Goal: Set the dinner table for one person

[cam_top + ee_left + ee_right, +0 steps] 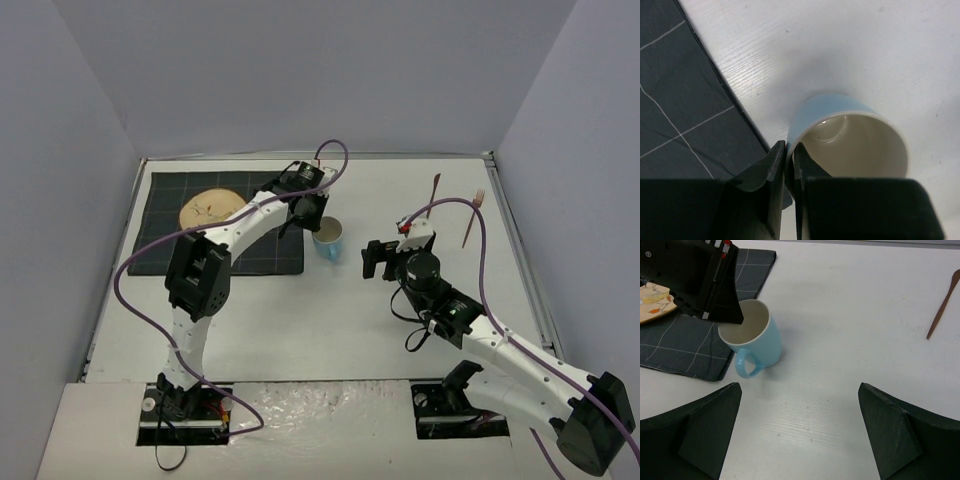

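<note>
Surface [300, 320] fills the top view: a large flat white rectangular dinner table with a thin metal rim. A dark grid-lined cloth placemat [165, 235] lies at its far left and carries a round tan plate [210, 208]. A light-blue ceramic mug [330, 240] hangs tilted just above the bare surface just off the placemat's right edge. The left hand [305, 215] reaches down onto the mug's rim. The right hand [378, 258] hangs near the mug but apart from it. Two thin wooden utensils [434, 195] lie at the far right.

In the left wrist view, the left hand pinches the mug's wall, one finger inside the cream interior and the other outside, next to the placemat's edge.

In the right wrist view, the right hand is spread wide with nothing between its fingers. It is above the bare surface, and the mug hangs beyond it with its handle turned toward the camera.
</note>
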Controlling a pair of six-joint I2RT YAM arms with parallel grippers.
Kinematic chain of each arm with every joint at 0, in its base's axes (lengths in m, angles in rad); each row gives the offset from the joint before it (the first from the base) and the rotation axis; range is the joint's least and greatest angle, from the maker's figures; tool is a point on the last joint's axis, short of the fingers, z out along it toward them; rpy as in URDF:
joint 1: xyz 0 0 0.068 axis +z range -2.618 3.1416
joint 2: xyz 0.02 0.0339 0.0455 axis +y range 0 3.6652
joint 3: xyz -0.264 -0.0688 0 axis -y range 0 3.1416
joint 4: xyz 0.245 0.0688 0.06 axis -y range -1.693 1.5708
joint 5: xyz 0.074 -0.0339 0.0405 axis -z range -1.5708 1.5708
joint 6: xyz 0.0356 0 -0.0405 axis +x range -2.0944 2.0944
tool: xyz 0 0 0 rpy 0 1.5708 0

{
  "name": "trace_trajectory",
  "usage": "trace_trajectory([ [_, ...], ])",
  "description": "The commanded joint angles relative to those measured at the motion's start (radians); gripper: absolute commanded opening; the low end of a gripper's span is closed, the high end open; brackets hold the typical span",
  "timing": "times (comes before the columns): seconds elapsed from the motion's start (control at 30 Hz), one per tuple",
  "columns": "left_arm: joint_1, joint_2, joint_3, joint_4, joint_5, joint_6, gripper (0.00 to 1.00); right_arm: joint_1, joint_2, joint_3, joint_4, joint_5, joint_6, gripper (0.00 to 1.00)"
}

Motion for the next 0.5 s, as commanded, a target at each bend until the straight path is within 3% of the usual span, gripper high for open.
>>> trace_trajectory([
  [0.0, 0.016, -0.101, 0.133, -0.008, -0.012, -0.034, 0.00, -0.008, -0.001, 0.014, 0.054, 0.026, 0.008, 1.00],
  [0.27, 0.134, -0.037, 0.373, -0.165, -0.135, -0.095, 0.00, -0.011, 0.009, 0.036, 0.044, 0.022, 0.002, 1.00],
  [0.47, 0.241, 0.063, 0.500, -0.156, -0.133, -0.185, 0.00, -0.018, 0.032, 0.059, 0.029, 0.010, -0.002, 1.00],
])
